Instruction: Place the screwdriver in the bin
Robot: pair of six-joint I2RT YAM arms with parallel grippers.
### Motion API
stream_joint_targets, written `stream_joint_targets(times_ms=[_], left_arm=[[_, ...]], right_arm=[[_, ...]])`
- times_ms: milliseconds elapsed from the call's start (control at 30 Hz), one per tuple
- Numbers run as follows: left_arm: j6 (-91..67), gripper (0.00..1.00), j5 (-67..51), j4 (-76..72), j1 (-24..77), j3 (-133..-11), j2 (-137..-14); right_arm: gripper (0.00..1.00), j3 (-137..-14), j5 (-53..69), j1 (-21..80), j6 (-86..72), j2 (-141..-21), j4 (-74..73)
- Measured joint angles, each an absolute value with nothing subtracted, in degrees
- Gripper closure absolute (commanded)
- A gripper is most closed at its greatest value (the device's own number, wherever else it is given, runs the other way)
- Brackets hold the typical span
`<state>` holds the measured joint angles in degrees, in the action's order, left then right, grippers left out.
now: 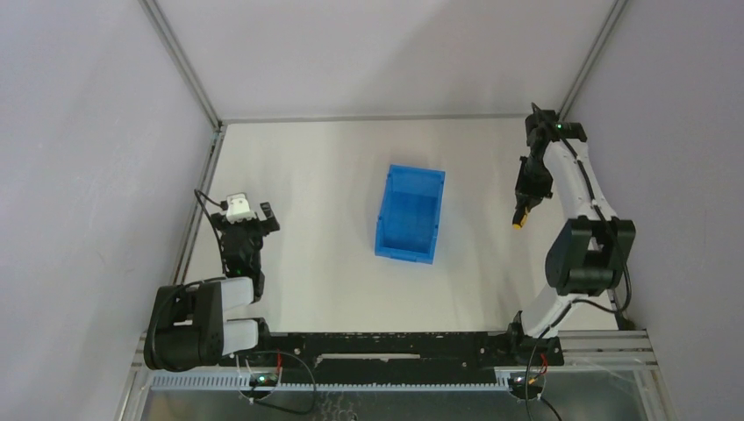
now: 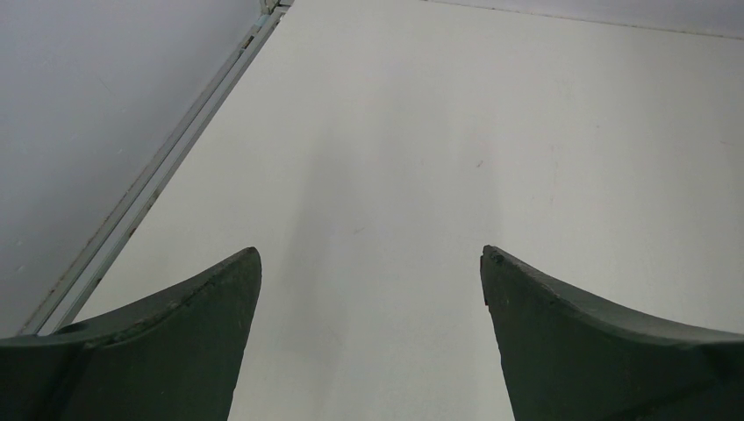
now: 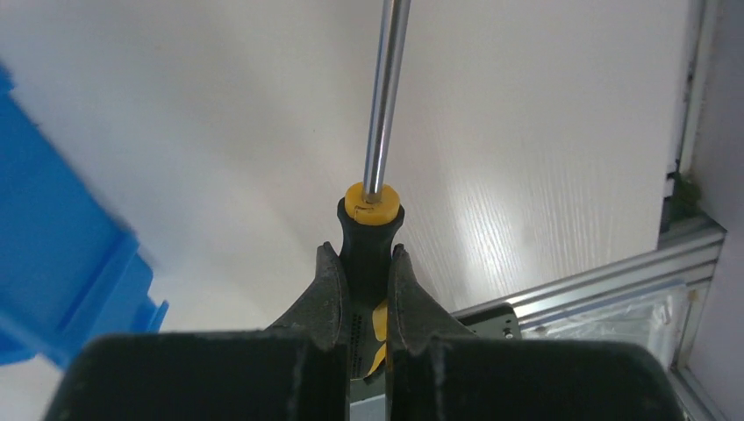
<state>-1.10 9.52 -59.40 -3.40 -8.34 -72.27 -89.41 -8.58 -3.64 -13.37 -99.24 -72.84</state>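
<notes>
A white table [image 1: 333, 175] is filling the middle of the overhead view, lying between pale grey walls [image 1: 88, 132] that are rising on the left, far and right sides. Thin silver metal rails [image 1: 211, 158] are running along the table's edges and climbing away from its two back corners. Along the near edge a black bar [image 1: 395, 342] is stretching from side to side, with a grey slotted strip [image 1: 368, 382] lying just below it and thin wires [image 1: 303, 368] looping over both.
</notes>
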Motion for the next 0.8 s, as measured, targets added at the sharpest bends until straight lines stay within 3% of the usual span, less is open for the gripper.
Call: stream_joint_targets(times_ms=[300,533,800], left_arm=[[-1.1,0.0,9.52,-59.37,-3.4,-8.34,-72.27],[-1.1,0.0,9.52,-59.4,-3.4,-8.34,-72.27],[-1.1,0.0,9.52,-59.4,-3.4,-8.34,-72.27]], right_arm=[[1.0,-91.2,-7.92,2.07,-15.29,-93.67,-78.48],[1.0,-92.58,-3.29,19.29,-20.23,-94.15,-72.27],[1.0,-106.3,-1.17,34.44,-22.5,-102.41,-70.17]])
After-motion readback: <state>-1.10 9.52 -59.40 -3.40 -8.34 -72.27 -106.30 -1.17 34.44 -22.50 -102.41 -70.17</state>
